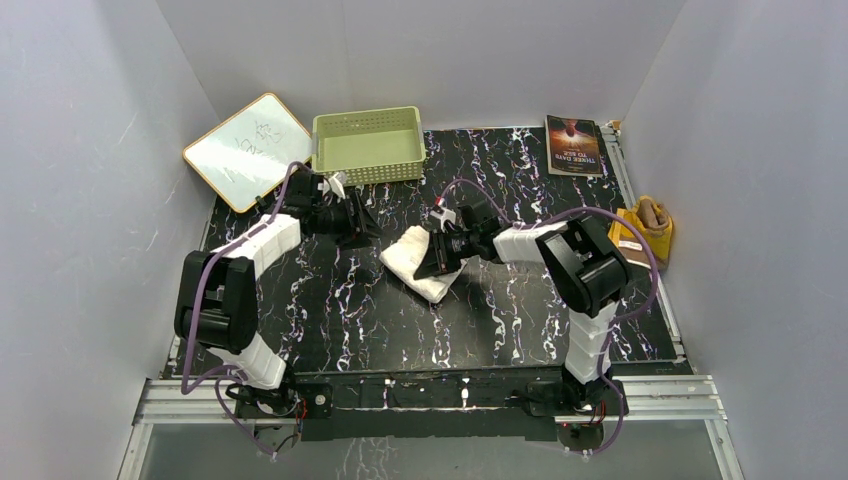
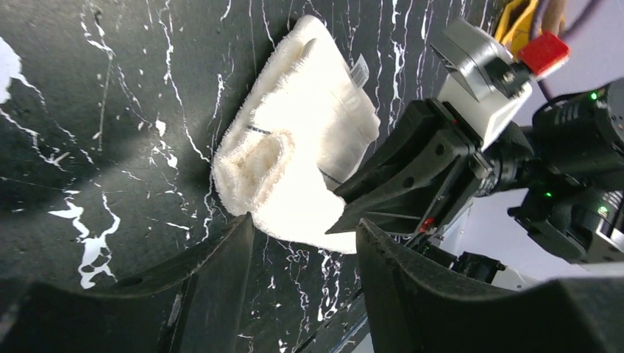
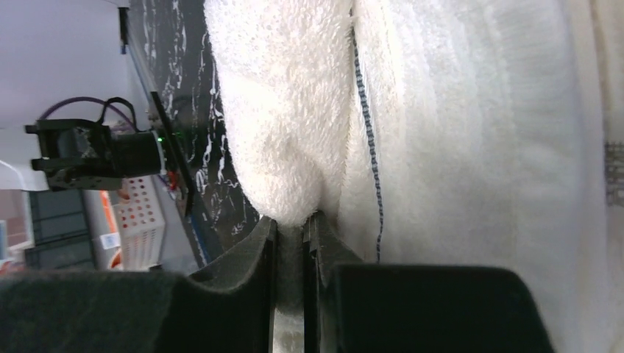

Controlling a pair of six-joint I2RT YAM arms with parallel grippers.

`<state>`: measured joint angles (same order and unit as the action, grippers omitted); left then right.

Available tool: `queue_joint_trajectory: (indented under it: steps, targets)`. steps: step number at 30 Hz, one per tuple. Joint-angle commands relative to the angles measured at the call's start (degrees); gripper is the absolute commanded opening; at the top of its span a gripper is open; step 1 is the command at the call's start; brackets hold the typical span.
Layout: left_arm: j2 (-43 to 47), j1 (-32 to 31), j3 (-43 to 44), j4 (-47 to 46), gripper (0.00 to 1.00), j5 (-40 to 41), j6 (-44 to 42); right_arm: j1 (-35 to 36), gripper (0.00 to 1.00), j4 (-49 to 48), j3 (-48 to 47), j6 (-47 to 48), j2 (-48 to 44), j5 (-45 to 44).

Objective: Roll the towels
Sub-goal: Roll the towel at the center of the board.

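The white towel (image 1: 415,262) lies partly rolled in the middle of the black marbled mat. My right gripper (image 1: 438,258) is shut on a fold of it. In the right wrist view the fold (image 3: 287,147) is pinched between the nearly closed jaws of the gripper (image 3: 291,224). My left gripper (image 1: 368,228) is open and empty, just left of the towel. In the left wrist view the towel (image 2: 294,140) lies just beyond the gripper (image 2: 305,235), whose jaws stand wide apart. A yellow bag with something brown in it lies across the mat's right edge.
A pale green basket (image 1: 367,146) stands at the back of the mat. A whiteboard (image 1: 247,150) leans at the back left. A book (image 1: 574,145) lies at the back right. Grey walls close in the table on three sides.
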<state>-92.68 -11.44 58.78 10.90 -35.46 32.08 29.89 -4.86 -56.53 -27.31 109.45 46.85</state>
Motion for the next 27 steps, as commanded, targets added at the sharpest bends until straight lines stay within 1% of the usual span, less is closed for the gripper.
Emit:
queue_joint_trajectory:
  steps: [1,3,6,8,10,15,19,23,25,26,27]
  targets:
    - [2.29,-1.39,-2.74,-6.59,0.51,-5.50,4.44,-1.35,0.01,-4.96,-2.83,-7.52,3.46,6.75]
    - [1.50,-2.87,-3.34,-8.96,0.51,-5.74,6.22,-2.50,0.03,-6.97,-2.14,-11.67,5.85,8.24]
    - [-0.27,-5.23,-3.20,-11.28,0.50,-5.63,8.42,-4.04,0.04,-14.00,0.78,-18.16,8.23,10.48]
    - [-1.89,-7.01,-2.49,-12.02,0.50,-5.21,9.01,-4.80,0.04,-16.33,1.89,-20.16,9.10,10.95]
    - [-3.42,-8.36,-1.96,-12.10,0.50,-4.69,9.21,-5.16,0.04,-16.28,2.27,-20.57,9.45,10.64]
    - [-6.76,-10.13,-1.50,-14.11,0.49,-3.68,10.34,-5.82,0.08,-13.00,2.03,-19.06,9.37,9.33]
    - [-10.09,-10.47,-0.66,-15.39,0.48,-2.26,10.23,-5.81,0.08,-9.28,1.31,-16.32,9.59,8.31]
    - [-14.49,-10.45,0.95,-16.07,0.47,-0.99,9.59,-5.87,0.09,-3.64,0.27,-12.06,8.70,6.02]
    - [-16.30,-10.44,1.99,-15.67,0.46,-0.29,8.87,-5.88,0.11,-0.22,-0.43,-8.73,7.28,3.91]
    - [-17.08,-10.46,2.81,-14.93,0.46,0.33,8.34,-5.82,0.15,1.54,-0.82,-6.99,6.29,2.46]
    - [-17.66,-10.42,3.35,-14.26,0.45,0.96,7.88,-5.86,0.27,3.58,-1.18,-4.98,4.98,0.92]
